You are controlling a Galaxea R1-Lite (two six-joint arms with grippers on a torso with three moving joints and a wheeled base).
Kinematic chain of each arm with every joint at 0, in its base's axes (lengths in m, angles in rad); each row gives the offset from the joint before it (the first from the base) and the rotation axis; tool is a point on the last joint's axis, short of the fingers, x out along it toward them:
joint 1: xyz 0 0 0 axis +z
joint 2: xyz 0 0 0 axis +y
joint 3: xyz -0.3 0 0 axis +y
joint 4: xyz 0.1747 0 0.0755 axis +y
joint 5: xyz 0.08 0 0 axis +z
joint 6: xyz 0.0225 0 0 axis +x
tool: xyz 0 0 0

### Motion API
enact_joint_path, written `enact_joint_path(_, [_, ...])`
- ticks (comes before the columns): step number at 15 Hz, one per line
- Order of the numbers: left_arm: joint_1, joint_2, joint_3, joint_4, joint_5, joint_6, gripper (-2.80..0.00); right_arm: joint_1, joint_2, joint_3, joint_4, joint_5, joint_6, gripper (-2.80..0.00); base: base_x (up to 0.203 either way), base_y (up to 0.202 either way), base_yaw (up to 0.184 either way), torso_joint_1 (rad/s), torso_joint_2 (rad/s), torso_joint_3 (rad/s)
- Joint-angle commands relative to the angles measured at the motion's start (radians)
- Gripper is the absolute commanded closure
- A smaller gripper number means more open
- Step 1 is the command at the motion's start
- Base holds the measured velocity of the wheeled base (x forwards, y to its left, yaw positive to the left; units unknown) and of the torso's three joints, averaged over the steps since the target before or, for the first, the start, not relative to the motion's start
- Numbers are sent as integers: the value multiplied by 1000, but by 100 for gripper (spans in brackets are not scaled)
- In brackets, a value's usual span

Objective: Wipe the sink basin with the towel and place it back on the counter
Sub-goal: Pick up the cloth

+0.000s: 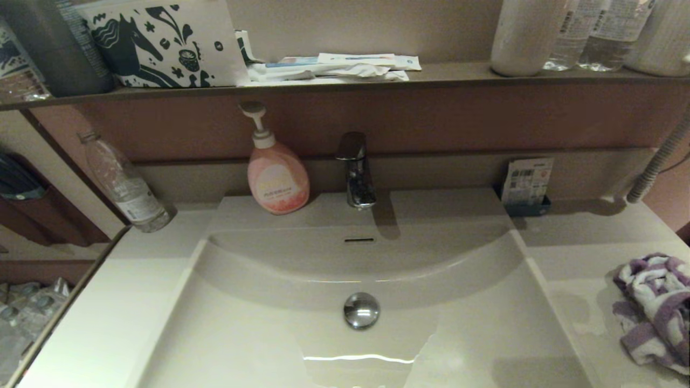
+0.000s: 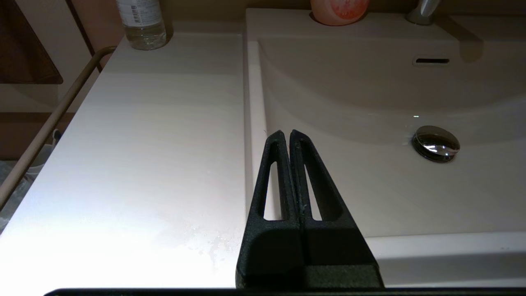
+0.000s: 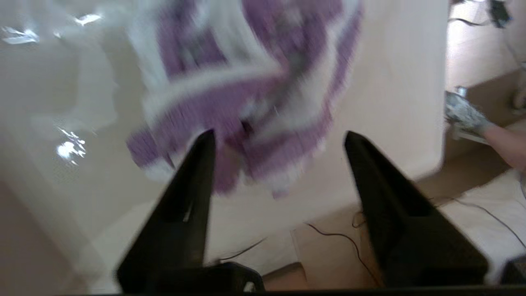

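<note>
My right gripper (image 3: 279,137) hangs with fingers spread wide above the crumpled towel (image 1: 655,310) on the worktop (image 1: 582,253), right of the sink basin (image 1: 269,334). Pinching only a loose fold near the edge could drag the towel off. My left gripper (image 2: 286,133), fingers pressed together on nothing, waits near the basin's left rim.

- The sink basin (image 1: 458,345) lies open; only the drain plug (image 1: 361,310) rises from its floor.
- Along the back rim stand the faucet (image 1: 357,170) and soap bottle (image 1: 276,175).
- The left worktop (image 1: 108,318) is bare up to a water bottle (image 1: 123,186) in its back corner.
- The towel (image 1: 655,310) takes up the right worktop's outer edge.
</note>
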Motion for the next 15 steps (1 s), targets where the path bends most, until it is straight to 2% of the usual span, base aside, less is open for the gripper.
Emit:
enact_joint_path(1, [0, 2, 0, -1, 0, -1, 0, 9, 69, -33, 6, 32, 2, -280, 0, 0, 0, 0, 0, 0])
enact_joint_path(4, [0, 2, 0, -1, 0, 0, 0, 39, 95, -60, 15, 158, 95, -280, 0, 0, 0, 0, 0, 0])
enact_joint_path(8, [0, 2, 0, -2, 0, -1, 0, 21, 134, -168, 187, 292, 170, -280, 0, 0, 0, 0, 0, 0])
enact_joint_path(12, [0, 2, 0, -1, 0, -1, 0, -10, 175, -167, 186, 268, 167, -280, 0, 0, 0, 0, 0, 0])
enact_joint_path(14, [0, 2, 0, -1, 0, -1, 0, -22, 203, -168, 186, 137, 153, -280, 0, 0, 0, 0, 0, 0])
enact_joint_path(15, [0, 2, 0, -2, 0, -1, 0, -35, 212, -168, 187, 74, 120, -280, 0, 0, 0, 0, 0, 0])
